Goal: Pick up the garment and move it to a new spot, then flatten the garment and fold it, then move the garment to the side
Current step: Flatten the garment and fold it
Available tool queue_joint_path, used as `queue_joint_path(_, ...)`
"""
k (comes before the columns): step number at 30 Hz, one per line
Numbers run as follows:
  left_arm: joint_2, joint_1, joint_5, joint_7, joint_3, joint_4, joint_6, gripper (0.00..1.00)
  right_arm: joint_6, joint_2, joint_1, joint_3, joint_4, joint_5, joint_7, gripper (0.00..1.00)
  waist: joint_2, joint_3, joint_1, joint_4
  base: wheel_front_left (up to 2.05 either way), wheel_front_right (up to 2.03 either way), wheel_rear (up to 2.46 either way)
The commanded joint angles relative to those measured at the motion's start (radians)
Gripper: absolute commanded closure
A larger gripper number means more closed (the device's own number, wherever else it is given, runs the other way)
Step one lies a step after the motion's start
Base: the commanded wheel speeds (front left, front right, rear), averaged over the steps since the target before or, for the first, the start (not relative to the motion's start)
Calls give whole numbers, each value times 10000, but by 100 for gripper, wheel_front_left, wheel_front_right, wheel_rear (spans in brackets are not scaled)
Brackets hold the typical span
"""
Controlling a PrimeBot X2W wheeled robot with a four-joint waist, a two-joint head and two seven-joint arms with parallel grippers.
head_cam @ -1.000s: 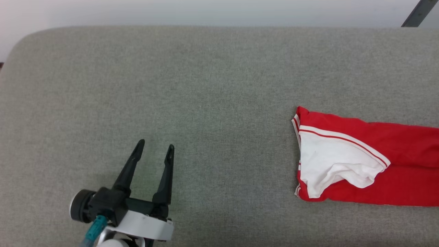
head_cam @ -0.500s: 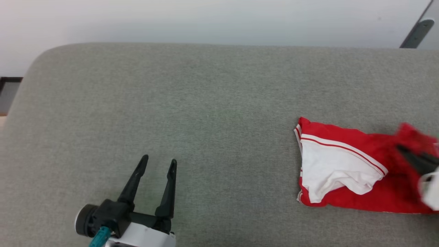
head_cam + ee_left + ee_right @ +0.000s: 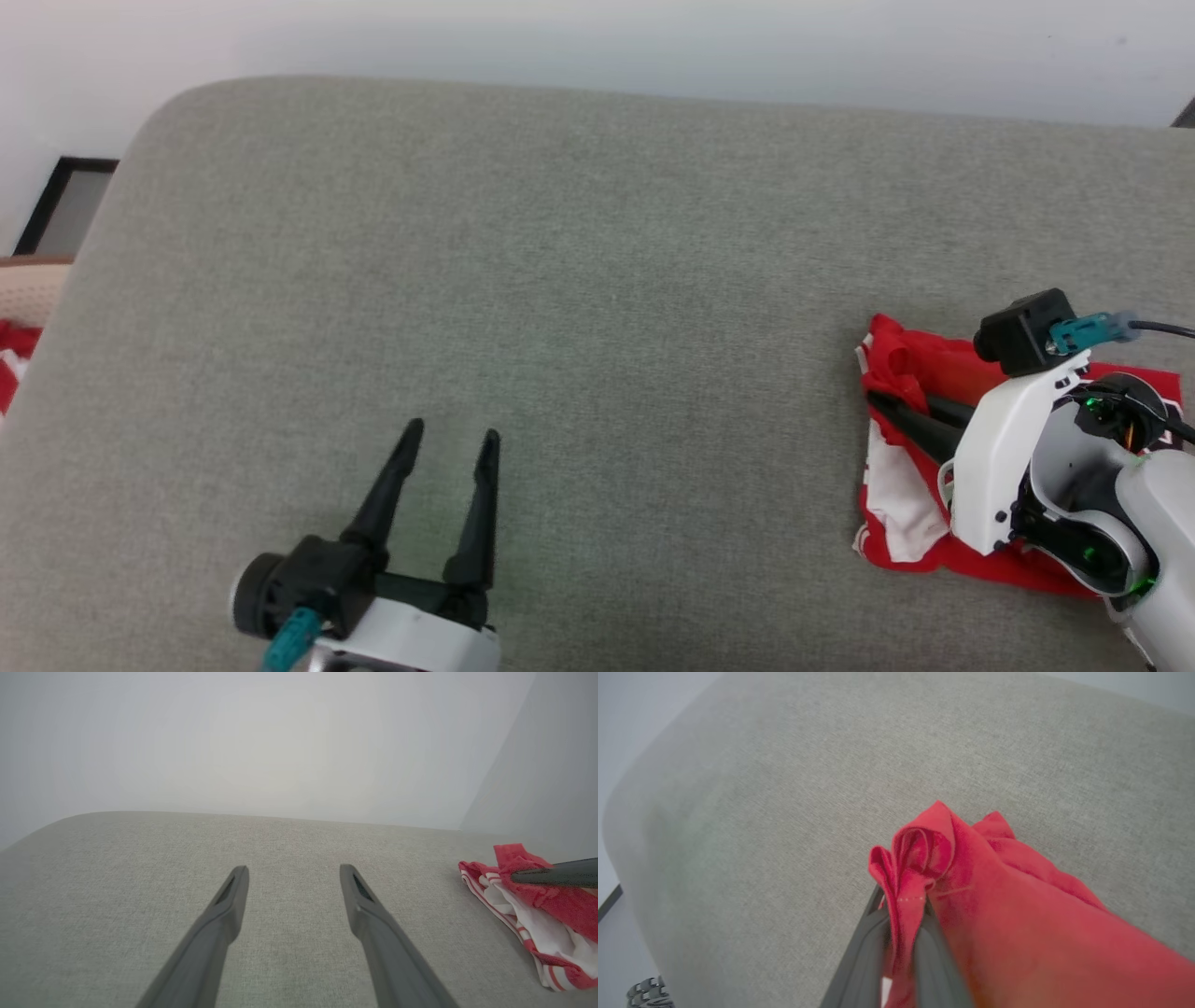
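Head view. At the right side of a wide grey woven-fabric cushion surface (image 3: 579,280), the red jersey T-shirt with white sleeve and red-and-white striped trim (image 3: 898,504), bunched up and resting on the cloth apart from one lifted red fold at its far-left corner. Left end facing the middle of the surface, the rest running rightward under the arm; long axis hard to judge for that reason. Right gripper (image 3: 887,399) reaching in from the right, white wrist housing above the shirt, dark fingers aimed left and pressed together on that raised red fold. Left gripper (image 3: 452,431) low at the near left, fingers pointing up the view, spread wide with nothing between them, well apart from the shirt.

Left wrist view. Two grey fingers splayed above bare grey cloth, pale wall (image 3: 280,742) behind. Shirt at the right edge, striped trim along its near-left border, red fold drawn up against a dark fingertip coming in from the right.

Right wrist view. Both fingers close together, pinching a rolled red edge that stands up past the tips. Remaining red cloth trailing down to the right and toward the lens, blurred there. Grey surface beyond, rounded corner at the upper left.
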Motion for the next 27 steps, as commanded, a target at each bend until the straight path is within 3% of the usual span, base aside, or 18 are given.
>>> queue_joint_path(1,-44,-136,-74,-39,-110,94,-20,0,-16,45,-190,100,279,-236,9,100,0,131,0,162,0,0,0)
queue_joint_path(7,-86,-312,-242,-39,-347,392,-20,0,-15,342,-444,404,1320,-517,-393,100,0,127,0,388,0,0,0)
queue_joint_path(8,-97,-316,-261,-39,-343,425,-20,0,-15,373,-447,475,1434,-511,-469,93,0,107,0,397,0,0,0)
queue_joint_path(10,-103,-285,-286,-39,-286,501,-20,0,-16,403,-491,570,1616,-506,-655,56,0,18,0,377,0,0,0)
queue_joint_path(12,-110,-180,-328,-39,-192,559,-20,0,-15,423,-517,660,1700,-372,-793,0,0,-100,0,290,0,0,0)
queue_joint_path(21,78,30,-524,-39,80,728,-21,0,-16,63,-626,436,2048,269,-1625,0,0,-637,0,-440,0,0,0)
queue_joint_path(27,293,58,-773,-39,-25,1124,-21,0,-16,-99,-221,-5,2817,76,-3017,0,0,-869,0,-973,0,0,0)
